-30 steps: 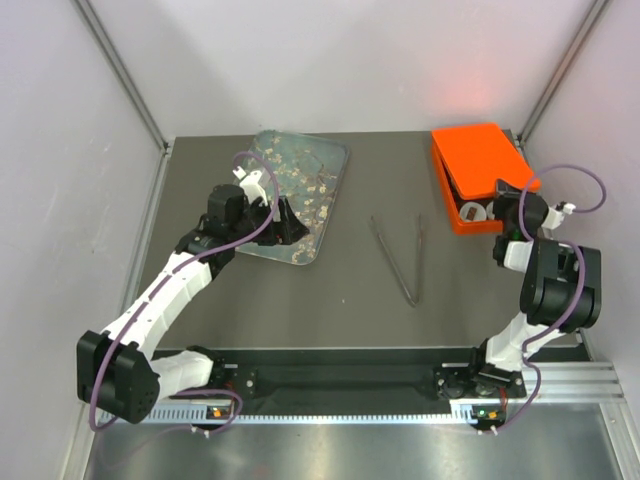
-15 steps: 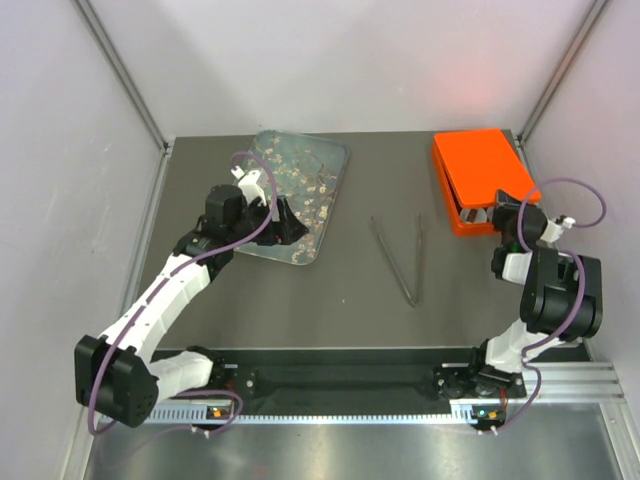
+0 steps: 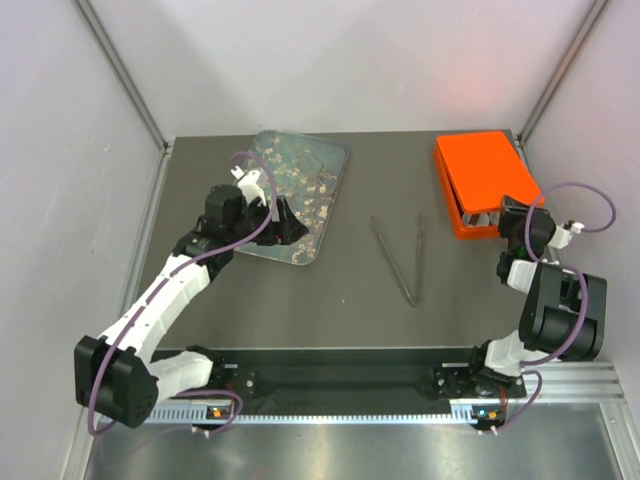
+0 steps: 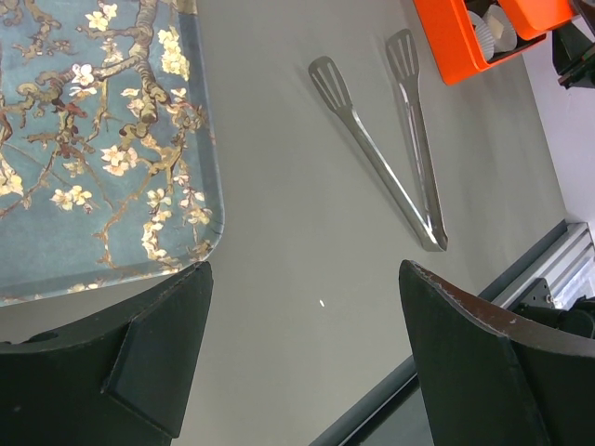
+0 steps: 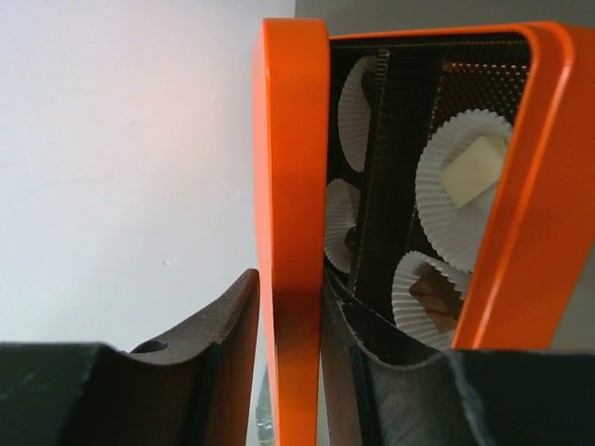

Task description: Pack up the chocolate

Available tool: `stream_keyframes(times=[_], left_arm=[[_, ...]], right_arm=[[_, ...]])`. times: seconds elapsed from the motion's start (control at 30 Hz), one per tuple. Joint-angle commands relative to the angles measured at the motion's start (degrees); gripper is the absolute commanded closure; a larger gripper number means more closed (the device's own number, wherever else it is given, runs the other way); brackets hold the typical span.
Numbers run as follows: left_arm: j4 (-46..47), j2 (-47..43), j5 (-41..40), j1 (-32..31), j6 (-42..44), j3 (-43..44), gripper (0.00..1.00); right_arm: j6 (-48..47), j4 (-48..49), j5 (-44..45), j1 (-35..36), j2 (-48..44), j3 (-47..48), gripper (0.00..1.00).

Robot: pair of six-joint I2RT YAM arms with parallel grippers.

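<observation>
Right pincer gripping box, left pincer wide

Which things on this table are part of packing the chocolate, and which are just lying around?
In the job: chocolate in paper cups; orange box holding them, its edge gripped by the right hand.
Lying about: tongs, mid-table; tray, by the open left hand.

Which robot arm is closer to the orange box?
The right. The right gripper clasps the orange box at its lid edge; the left gripper hangs open by the flowered tray, far away.
</observation>
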Motion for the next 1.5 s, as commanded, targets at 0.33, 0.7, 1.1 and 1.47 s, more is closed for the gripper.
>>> stream_keyframes(times=[0.33,0.7,1.1,1.47], left_arm=[[2.50,-2.17,0.70,0.01,0.25,-0.55,0.14],[2.77,-3.13,0.78,-0.07,-0.10,-0.46,0.14],[3.20,-2.61,0.43,0.01,-0.01,-0.37,0.14],[2.41,-3.22,-0.80,0.01,0.95,-0.55,0.14]], right_arm=[[-4.49,-19.16,2.26,-4.28,-13.06,-3.26,0.64],[-20.10,-39.57,3.19,-5.87,-15.39,10.69,0.52],[-62.74,-57.41,-7.47,7.38,5.02,47.52,0.38],[-83.11,-59.27,-7.93,17.67,20.05,61.60,0.25]])
